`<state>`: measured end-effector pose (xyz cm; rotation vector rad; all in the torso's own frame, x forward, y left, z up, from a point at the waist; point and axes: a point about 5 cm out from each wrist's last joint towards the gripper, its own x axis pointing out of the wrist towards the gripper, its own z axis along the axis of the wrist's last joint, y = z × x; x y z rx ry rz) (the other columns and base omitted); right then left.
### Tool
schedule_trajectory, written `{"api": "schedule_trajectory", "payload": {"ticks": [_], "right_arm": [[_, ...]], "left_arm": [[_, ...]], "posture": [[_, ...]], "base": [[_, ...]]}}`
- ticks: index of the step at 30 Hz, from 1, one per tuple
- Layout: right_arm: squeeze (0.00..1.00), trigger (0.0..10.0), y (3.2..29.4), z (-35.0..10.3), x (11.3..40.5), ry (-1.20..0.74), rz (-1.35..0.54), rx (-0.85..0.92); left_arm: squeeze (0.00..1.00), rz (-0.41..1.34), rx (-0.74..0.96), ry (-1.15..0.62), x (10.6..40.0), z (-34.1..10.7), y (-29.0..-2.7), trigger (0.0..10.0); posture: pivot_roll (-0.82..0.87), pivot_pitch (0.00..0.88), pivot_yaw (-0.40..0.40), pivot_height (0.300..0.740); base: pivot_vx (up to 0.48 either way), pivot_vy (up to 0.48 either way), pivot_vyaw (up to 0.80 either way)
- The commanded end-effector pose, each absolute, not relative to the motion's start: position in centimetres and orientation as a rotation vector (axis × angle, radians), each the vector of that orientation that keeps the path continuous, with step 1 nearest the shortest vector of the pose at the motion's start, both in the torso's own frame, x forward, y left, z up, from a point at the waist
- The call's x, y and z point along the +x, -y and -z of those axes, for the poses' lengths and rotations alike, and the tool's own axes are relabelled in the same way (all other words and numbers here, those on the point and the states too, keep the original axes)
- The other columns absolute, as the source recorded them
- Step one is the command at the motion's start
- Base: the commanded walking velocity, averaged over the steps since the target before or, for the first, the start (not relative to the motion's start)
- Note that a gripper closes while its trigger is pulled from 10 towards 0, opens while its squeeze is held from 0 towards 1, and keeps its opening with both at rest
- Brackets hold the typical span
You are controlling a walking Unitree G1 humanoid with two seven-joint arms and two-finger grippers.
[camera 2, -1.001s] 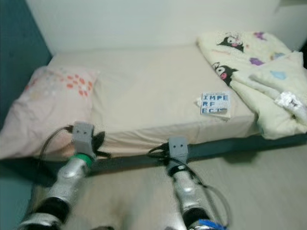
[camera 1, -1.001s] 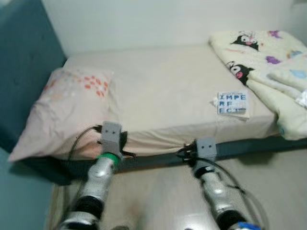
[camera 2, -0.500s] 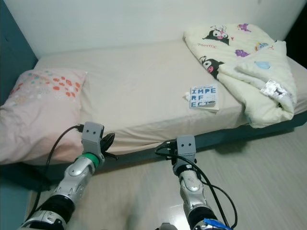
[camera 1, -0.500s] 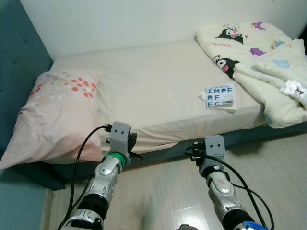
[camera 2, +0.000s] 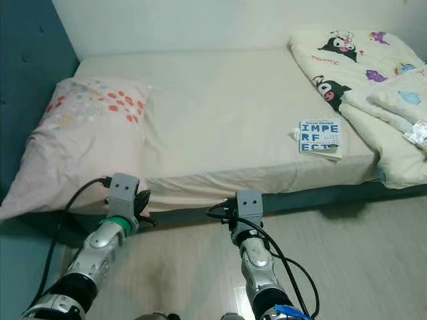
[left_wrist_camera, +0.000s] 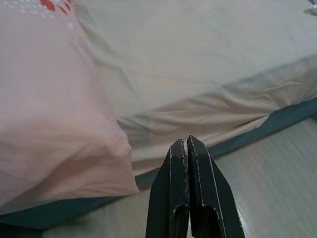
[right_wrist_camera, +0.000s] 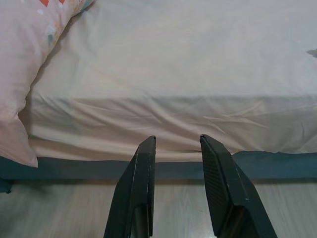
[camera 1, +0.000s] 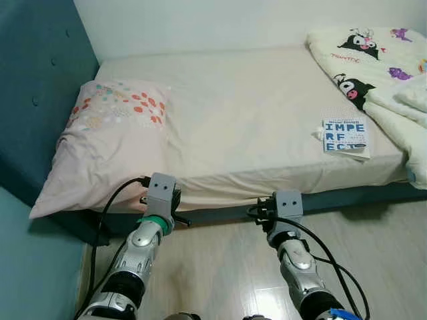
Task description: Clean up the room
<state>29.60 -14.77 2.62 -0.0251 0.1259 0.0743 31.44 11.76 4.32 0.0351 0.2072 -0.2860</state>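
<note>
Fingers: left gripper (left_wrist_camera: 187,144) pressed together, right gripper (right_wrist_camera: 177,144) spread apart, both empty at the bed's near edge.

Both hang over the floor (camera 1: 373,247), just short of the mattress side and touching nothing. Bed (camera 1: 240,113) comes first: its sheet lies mostly flat, wrinkled along the near edge. Next, the blanket (camera 2: 373,73) is heaped unfolded at the far right end. A pillow (camera 1: 107,147) sits at the headboard end, overhanging the near edge. A book (camera 1: 345,136) lies on the sheet close beside the blanket, with a small crumpled white scrap (camera 1: 317,134) touching its corner. By my judgement tidying has hardly begun: blanket, book and scrap all await handling. No bin, basket or other container is visible to receive them.
</note>
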Motion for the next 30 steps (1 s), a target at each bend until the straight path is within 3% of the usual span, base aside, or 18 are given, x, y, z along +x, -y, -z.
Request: {"api": "schedule_trajectory", "payload": {"ticks": [1, 8, 12, 30], "right_arm": [[0.0, 10.0, 15.2, -1.9, 29.1, -0.167, -0.071, -0.033], [0.0, 10.0, 15.0, 1.4, 27.5, -0.43, -0.116, -0.08], [0.0, 10.0, 15.3, 1.8, 27.2, -0.465, -0.095, -0.063], [0.0, 10.0, 15.3, 2.8, 26.6, -0.554, -0.08, -0.021]], "left_arm": [[0.0, 0.285, 0.038, -0.232, 30.8, -3.4, -11.8, 10.0], [0.0, 0.262, 0.025, -0.256, 30.0, -2.5, -12.7, 10.0], [0.0, 0.227, 0.015, -0.269, 29.8, -2.2, -13.4, 10.0], [0.0, 0.217, 0.067, -0.434, 29.0, 0.0, -13.1, 10.0]], "posture": [[0.06, 0.022, 0.066, 0.74], [0.08, 0.015, 0.053, 0.74], [0.08, 0.019, 0.048, 0.74], [0.08, 0.025, 0.049, 0.74]], "base": [[0.0, 0.0, 0.0], [0.0, -0.069, 0.0], [0.0, -0.48, 0.0], [0.0, 0.0, 0.0]]}}
